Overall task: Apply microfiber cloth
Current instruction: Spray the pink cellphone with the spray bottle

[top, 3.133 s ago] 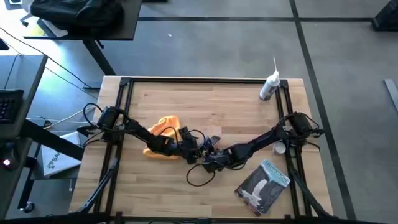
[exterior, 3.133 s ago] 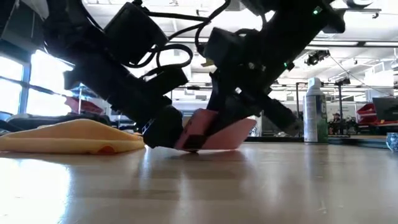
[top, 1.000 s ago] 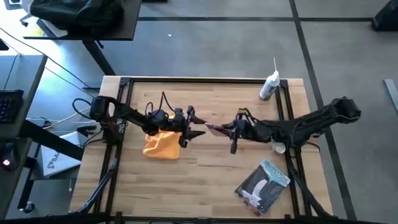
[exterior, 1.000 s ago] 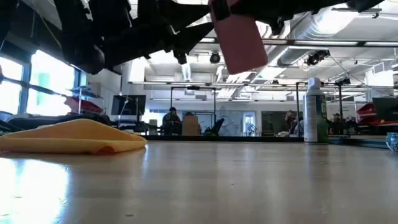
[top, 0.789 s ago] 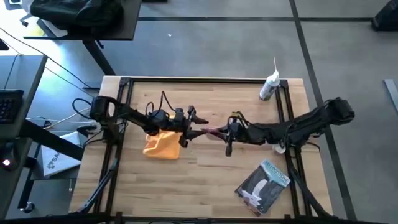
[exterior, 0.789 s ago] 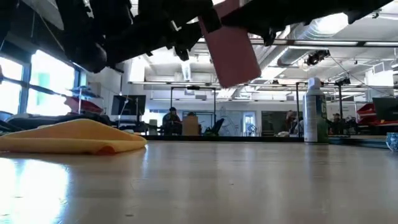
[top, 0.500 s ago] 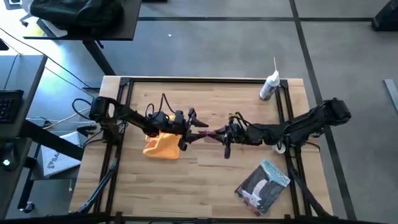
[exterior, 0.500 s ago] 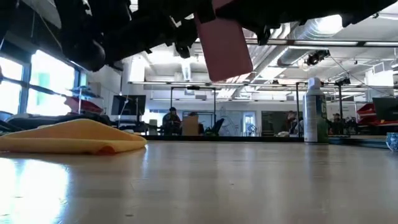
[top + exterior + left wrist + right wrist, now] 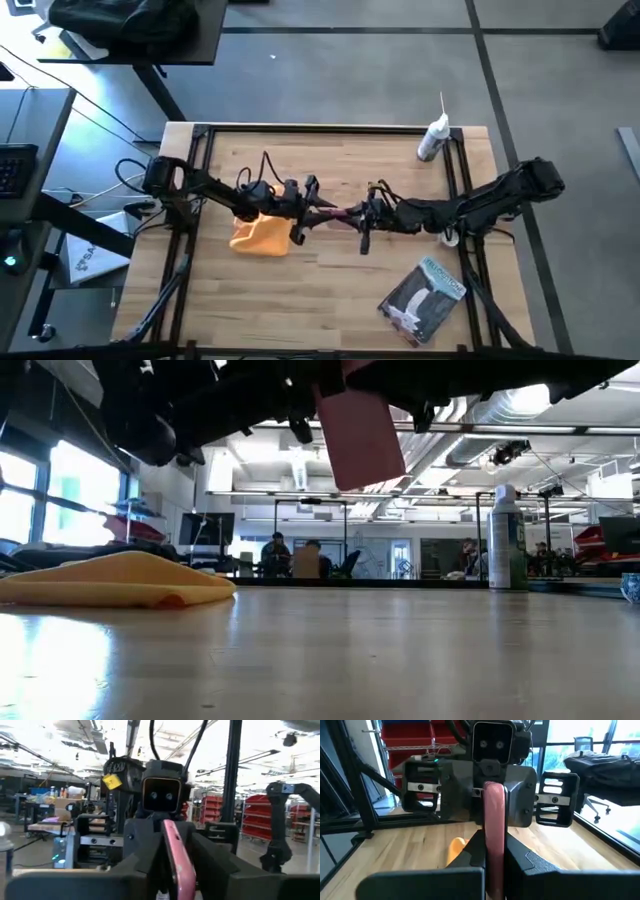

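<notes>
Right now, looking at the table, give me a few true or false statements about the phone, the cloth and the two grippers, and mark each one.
1. The pink-cased phone lies flat on the table. False: it is held up in the air, clear of the wood.
2. The right gripper grips the phone. True.
3. The microfiber cloth is draped over the phone. False: it lies on the table under the left arm.
4. The left gripper faces the right gripper at the table's middle. True.
5. The spray bottle has tipped over. False: it stands upright.

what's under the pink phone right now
Only bare table. The pink phone hangs in the air between both grippers; the cloth lies off to the side. Its top edge is hidden by the arms.
</notes>
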